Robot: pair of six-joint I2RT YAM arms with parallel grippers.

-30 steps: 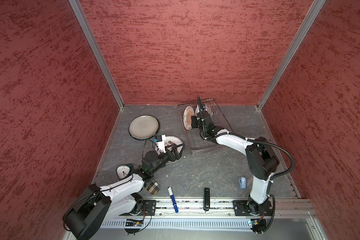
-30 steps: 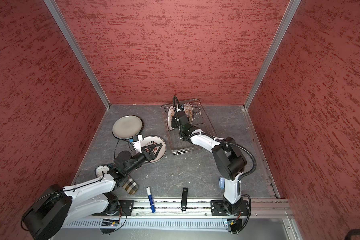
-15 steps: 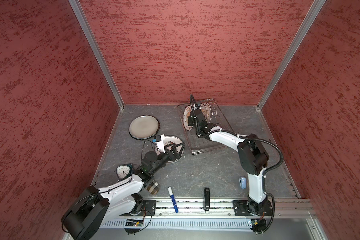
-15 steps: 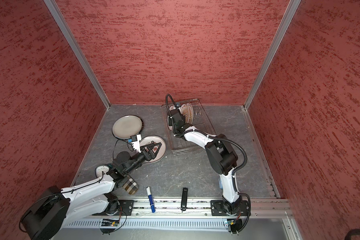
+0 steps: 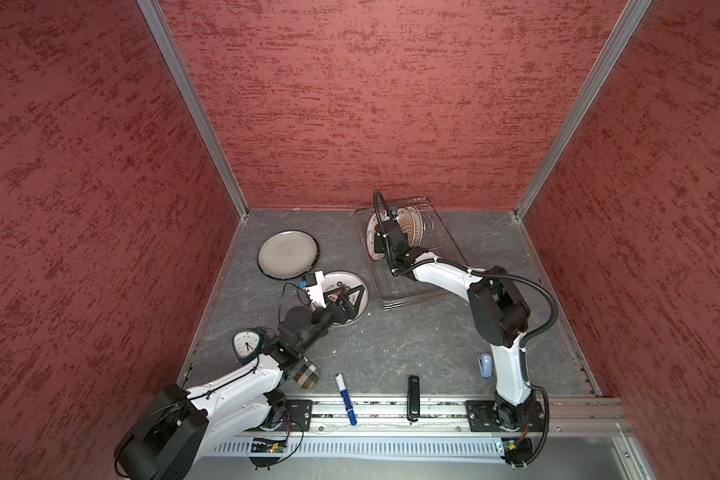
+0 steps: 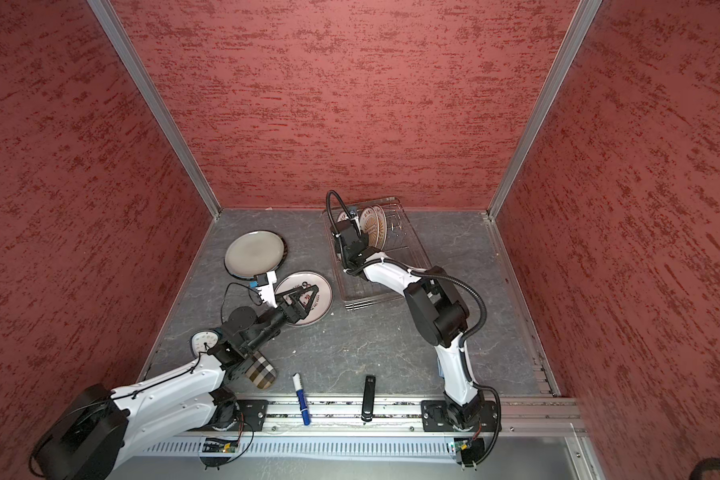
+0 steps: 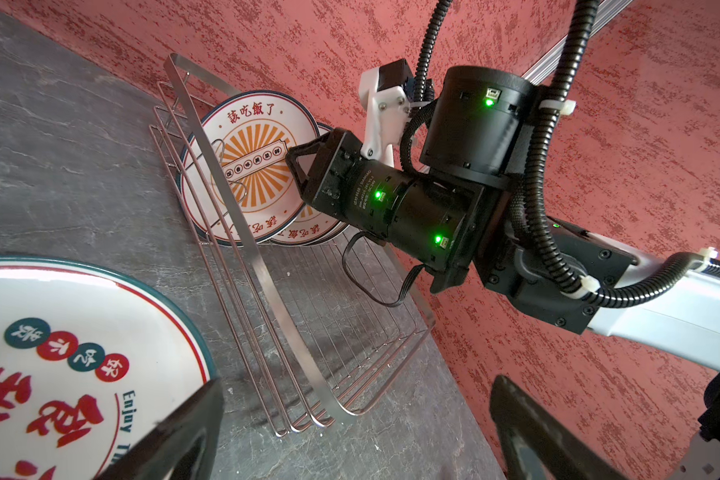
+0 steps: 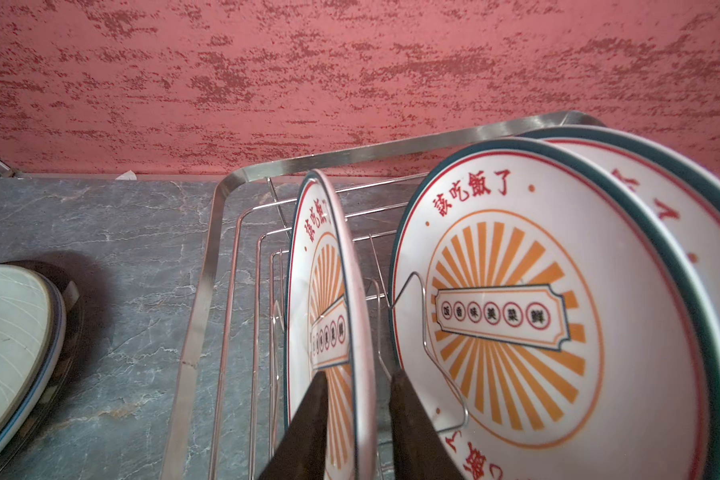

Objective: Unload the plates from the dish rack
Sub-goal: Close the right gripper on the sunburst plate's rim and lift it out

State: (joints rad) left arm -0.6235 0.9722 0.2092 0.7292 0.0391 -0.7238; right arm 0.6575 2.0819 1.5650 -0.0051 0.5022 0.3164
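Two plates are already out, flat on the bench (image 5: 391,345): the grey plate (image 5: 288,254) toward the back-left corner and the lettered plate (image 6: 326,297) just in front of it, under our wide-open left hand (image 7: 356,384). Three sunburst plates (image 8: 516,311) stand upright in the dish rack (image 8: 208,266) by the back edge. Our right hand (image 8: 359,374) straddles the rim of the nearest plate (image 8: 329,266). We cannot tell whether it pinches yet. We judge the unloading under halfway.

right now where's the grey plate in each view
top view: grey plate lying flat, left of the dish rack
top view: same spot
left wrist: not in it
right wrist: partly cut off at the frame edge, outside the rack's rim
shared landmark: the dish rack
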